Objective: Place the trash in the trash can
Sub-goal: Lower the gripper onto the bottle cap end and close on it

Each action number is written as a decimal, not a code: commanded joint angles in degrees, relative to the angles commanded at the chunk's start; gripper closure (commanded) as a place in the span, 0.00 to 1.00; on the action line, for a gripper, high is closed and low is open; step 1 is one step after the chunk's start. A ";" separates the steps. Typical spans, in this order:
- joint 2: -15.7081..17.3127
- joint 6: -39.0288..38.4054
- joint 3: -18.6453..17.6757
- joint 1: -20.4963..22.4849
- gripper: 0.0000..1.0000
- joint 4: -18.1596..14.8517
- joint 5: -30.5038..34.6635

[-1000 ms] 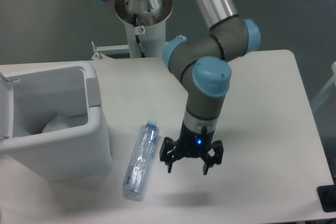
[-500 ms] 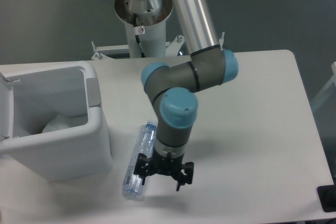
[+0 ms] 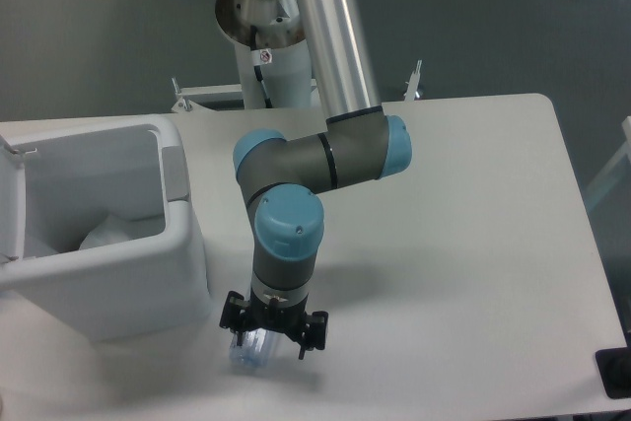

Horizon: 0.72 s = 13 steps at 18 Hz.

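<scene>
- White desk (image 3: pixel 473 244) carries everything; its surface is pale and matte, with rounded corners at the back right.
- Trash can (image 3: pixel 108 278), a boxy white bin with a thick rim and a grey panel on its right wall, stands at the left edge of the desk.
- Inside the bin, a crumpled white wrapper (image 3: pixel 113 232) lies low against the near wall.
- Crushed clear bottle (image 3: pixel 248 352) lies on the desk near the front edge, just beside the bin's right front corner; only its lower end shows, since the arm hides the rest.
- Grey arm with light blue joint caps (image 3: pixel 288 229) reaches down from the back of the desk and points down at a slight tilt over the bottle.
- Gripper (image 3: pixel 273 327) is low over the bottle, its black jaws spread, one finger on each side of the bottle's body; whether they touch the plastic I cannot tell.
- Arm's silver upper tube (image 3: pixel 325 32) slants up past the round base (image 3: pixel 266 7) behind the desk's back edge.
</scene>
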 joint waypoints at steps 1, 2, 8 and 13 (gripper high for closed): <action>-0.09 0.00 0.00 -0.35 0.00 0.00 0.00; -0.18 0.00 0.00 -0.53 0.00 -0.09 0.00; -1.05 0.00 0.00 -1.49 0.00 0.00 0.00; -1.76 -0.09 0.00 -2.02 0.00 0.17 0.09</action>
